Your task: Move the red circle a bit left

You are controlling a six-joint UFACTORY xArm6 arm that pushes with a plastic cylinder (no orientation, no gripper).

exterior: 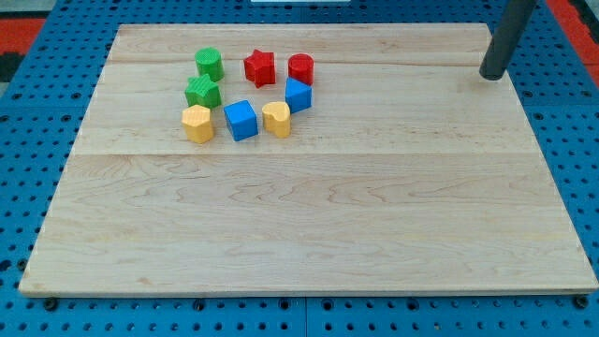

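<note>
While nothing is being pushed yet, the camera view reads as follows:

Tip: my tip [490, 75] rests near the board's top right corner, well apart from every block; there is no pincer on this rod, so no open or closed state exists to tell.

Task block: the red circle [300, 68] sits near the top edge, left of the board's middle, at the right end of the cluster.

Neighbours: the red star [260, 67] lies just beside it on the left; a blue block [298, 95] lies just below it, very close or touching, I cannot tell which.

Why so placed: judging by the task, the tip stands off to the right because a leftward push has to start from the circle's right side, which is bare.

Risk: the star is so close that even a small leftward move would likely nudge it.

Count, red: two, circle and star.

Count, green: two [209, 64] [202, 92].

Count, blue: two, the second a cube [241, 121].

Count, yellow: two [197, 123] [276, 119].

Total: eight blocks on the wooden board [309, 225].
</note>
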